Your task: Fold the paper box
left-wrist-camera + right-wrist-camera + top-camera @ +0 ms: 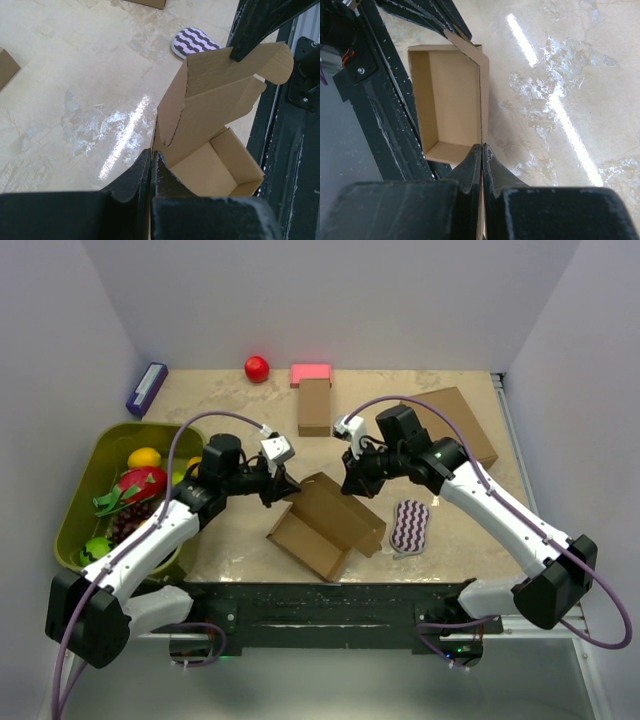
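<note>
L end effector [151, 154] + R end effector [482, 148], both clamped tight on paper box [328, 522] flap edges, box betw. them.

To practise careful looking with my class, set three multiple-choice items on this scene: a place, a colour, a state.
1. Where is the striped pad? A on an arm; B on the table, right of the paper box; C atop the box.
2. What colour is the ball? A red; B blue; C yellow.
3. How are the left gripper and right gripper? A both open; B both shut on the paper box; C one open.
Answers: B, it lies beside the box; A, plainly red; B, each wrist view shows cardboard pinched between closed fingers.
</note>
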